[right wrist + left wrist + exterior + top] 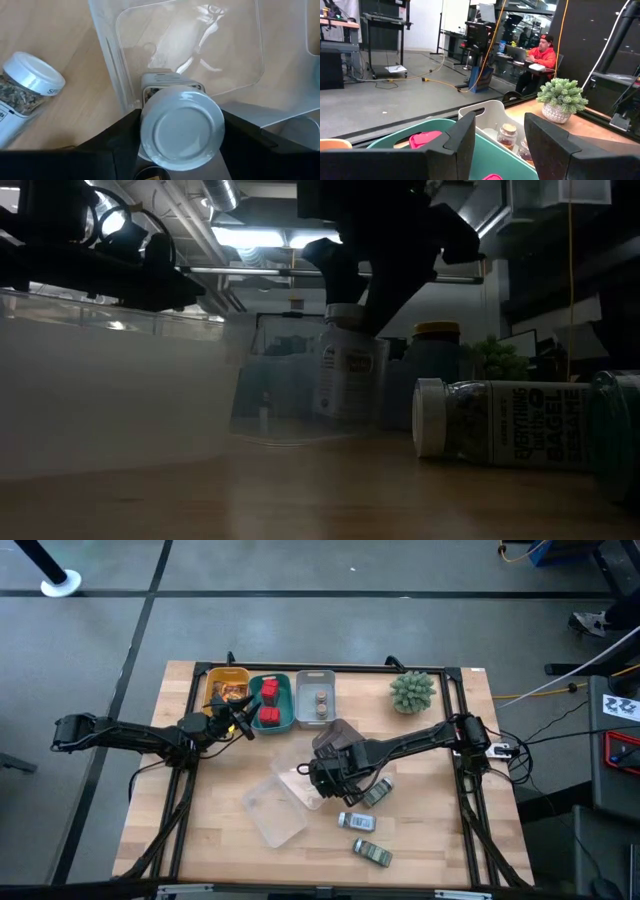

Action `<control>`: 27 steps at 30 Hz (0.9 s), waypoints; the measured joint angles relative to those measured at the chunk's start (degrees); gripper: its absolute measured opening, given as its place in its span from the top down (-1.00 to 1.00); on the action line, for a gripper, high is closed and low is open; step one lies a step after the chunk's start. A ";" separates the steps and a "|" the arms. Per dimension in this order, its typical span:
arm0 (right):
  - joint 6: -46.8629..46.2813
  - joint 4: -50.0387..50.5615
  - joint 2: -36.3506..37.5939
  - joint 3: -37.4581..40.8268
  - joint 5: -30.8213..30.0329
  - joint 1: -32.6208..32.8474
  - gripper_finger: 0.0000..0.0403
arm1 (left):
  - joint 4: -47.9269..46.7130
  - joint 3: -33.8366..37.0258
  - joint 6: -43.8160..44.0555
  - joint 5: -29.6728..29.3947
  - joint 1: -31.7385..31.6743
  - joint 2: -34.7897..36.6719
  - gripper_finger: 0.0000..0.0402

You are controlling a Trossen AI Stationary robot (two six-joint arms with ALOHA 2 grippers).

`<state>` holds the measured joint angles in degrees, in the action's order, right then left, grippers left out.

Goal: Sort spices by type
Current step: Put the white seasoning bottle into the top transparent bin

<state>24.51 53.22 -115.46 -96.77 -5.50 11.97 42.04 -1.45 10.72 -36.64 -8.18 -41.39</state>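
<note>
My right gripper (322,780) points steeply down over a small clear tray (200,50) near the table's middle, shut on a white-capped bottle (182,131) that stands upright in that tray (300,425). Three white-capped bottles lie on their sides on the wood toward the near right (357,822), (372,853), (378,790). A yellow-lidded jar (437,335) stands behind the tray. My left gripper (240,723) waits open and level by the bins (500,131), nothing between its fingers. My right gripper has the bottle's white cap (150,131) between its two fingers, one on each side of the cap's rim. The fingers come from above, pointing steeply down. The bottle stands upright with its base (348,418) on the clear tray's floor.
At the far edge stand a yellow bin (228,675) with orange packets, a teal bin (283,705) with red cubes and a grey bin (315,680) with small brown jars. A spiky green plant (412,690) sits far right. A larger clear tray (275,818) lies toward the near edge.
</note>
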 joint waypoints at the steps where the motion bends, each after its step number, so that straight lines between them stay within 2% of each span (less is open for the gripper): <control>1: -0.02 -0.01 0.00 0.00 -0.03 0.00 -0.18 | 0.00 0.00 -0.02 0.00 0.00 0.00 0.23; 13: -0.36 0.64 0.07 0.00 -2.30 0.04 -0.18 | -0.89 0.00 -0.01 0.02 0.01 0.00 0.23; 20: -5.42 -0.54 0.13 0.00 -8.16 0.04 -0.19 | -1.22 0.00 -0.02 0.00 0.01 0.00 0.23; 27: -5.72 -0.95 -0.01 0.00 -8.38 0.04 -0.19 | 0.73 0.00 -0.24 0.02 -0.01 0.00 0.23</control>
<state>18.79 52.28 -115.47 -96.77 -13.87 12.01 42.77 -1.45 10.48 -36.62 -8.19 -41.38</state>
